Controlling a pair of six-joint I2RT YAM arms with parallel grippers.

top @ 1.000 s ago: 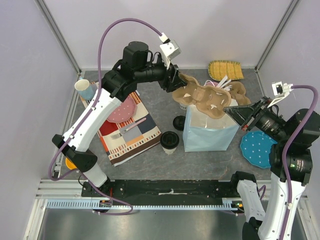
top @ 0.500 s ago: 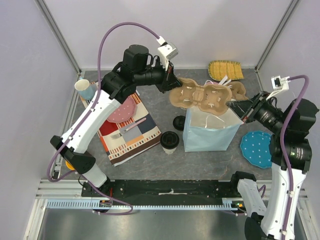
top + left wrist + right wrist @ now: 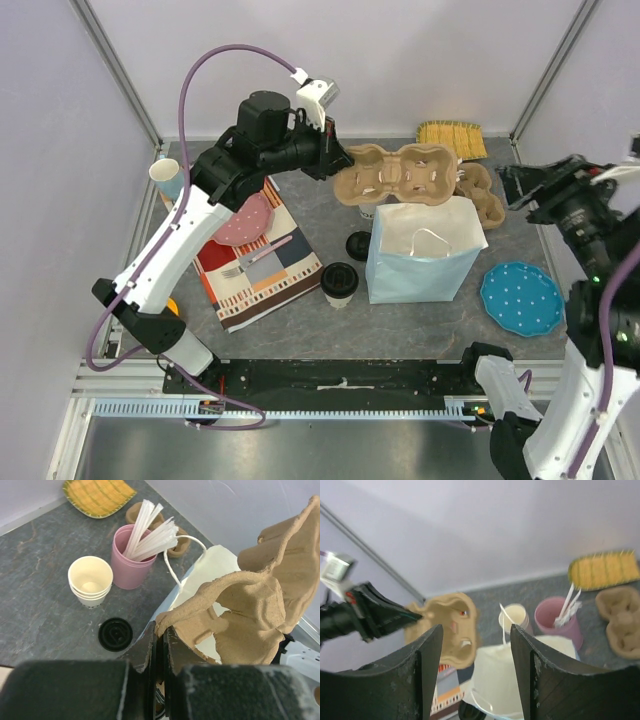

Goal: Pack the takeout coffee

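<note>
Rough, matt moulded-pulp carrier (image 3: 250,610); smooth matt paper bag (image 3: 420,262); glossy black plastic lid (image 3: 115,634); slate-like matt surface (image 3: 40,580); seemingly woven yellow mat (image 3: 97,495).

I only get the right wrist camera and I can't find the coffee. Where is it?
Observer: The coffee stands on the table just left of the bag, with its black lid on.
Operator: Is the cardboard tray lying on the bag?
Observer: No. The left gripper pinches the tray by its edge, jaws shut on it.
Operator: What's on the bag's other side?
Observer: A blue dotted plate, flat on the table.
</note>
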